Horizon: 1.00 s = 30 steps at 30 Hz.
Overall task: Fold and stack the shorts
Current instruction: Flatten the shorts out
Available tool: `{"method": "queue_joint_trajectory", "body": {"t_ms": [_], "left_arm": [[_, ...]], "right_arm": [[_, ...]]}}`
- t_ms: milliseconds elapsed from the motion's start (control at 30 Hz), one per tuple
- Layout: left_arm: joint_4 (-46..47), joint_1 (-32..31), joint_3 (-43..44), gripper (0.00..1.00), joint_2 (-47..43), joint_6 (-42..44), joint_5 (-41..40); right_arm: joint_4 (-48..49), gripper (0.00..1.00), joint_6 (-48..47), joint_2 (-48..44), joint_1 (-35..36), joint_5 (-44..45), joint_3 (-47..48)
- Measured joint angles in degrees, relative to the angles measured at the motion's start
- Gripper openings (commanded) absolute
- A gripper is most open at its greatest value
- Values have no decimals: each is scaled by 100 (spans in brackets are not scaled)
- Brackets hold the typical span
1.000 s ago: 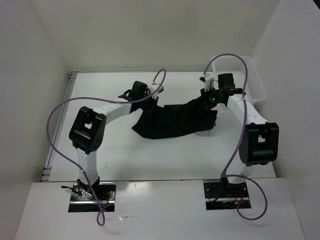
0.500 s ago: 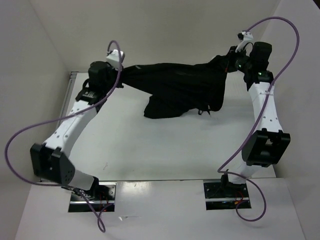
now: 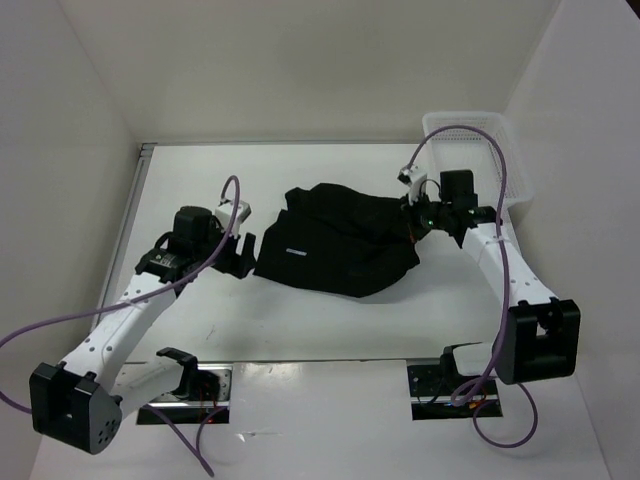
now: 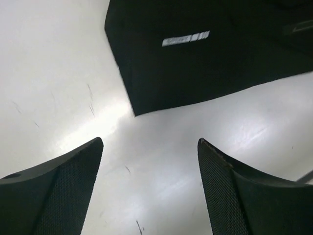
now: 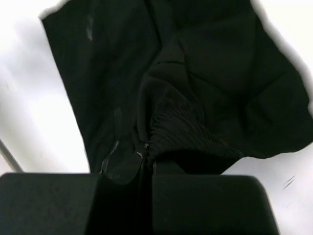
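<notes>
The black shorts (image 3: 335, 245) lie spread on the white table, their small pale mark (image 3: 294, 252) near the left edge; the left wrist view shows that mark (image 4: 186, 38) too. My left gripper (image 3: 240, 254) stands open just left of the shorts' corner (image 4: 139, 105), with only bare table between its fingers (image 4: 73, 171). My right gripper (image 3: 420, 214) is at the shorts' right end, shut on a bunched ribbed edge of the shorts (image 5: 181, 127).
A white mesh basket (image 3: 505, 150) stands at the back right corner, beside the right arm. Purple cables loop over both arms. The table's left edge (image 3: 135, 215) runs along the wall.
Both arms have come down from a raised stretch and laid the shorts on the table. The left gripper has let go of the shorts and opened; the right one still grips.
</notes>
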Motion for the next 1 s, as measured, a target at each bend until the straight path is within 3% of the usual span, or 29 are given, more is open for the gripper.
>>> {"method": "queue_joint_trajectory", "body": {"t_ms": [167, 267, 500, 800, 1000], "left_arm": [[-79, 83, -330, 72, -85, -11, 55], [273, 127, -330, 72, 70, -4, 149], [907, 136, -297, 67, 1145, -7, 968], [1596, 136, 1047, 84, 3458, -11, 1333], [2063, 136, 1543, 85, 4214, -15, 1318]], "right_arm": [[-216, 1, -256, -70, -13, 275, -584], [-201, 1, -378, -168, -13, 476, -656], [-129, 1, -616, -243, -13, 789, -815], [-107, 1, -761, -50, -13, 892, -866], [-103, 1, -940, 181, -13, 905, -866]]}}
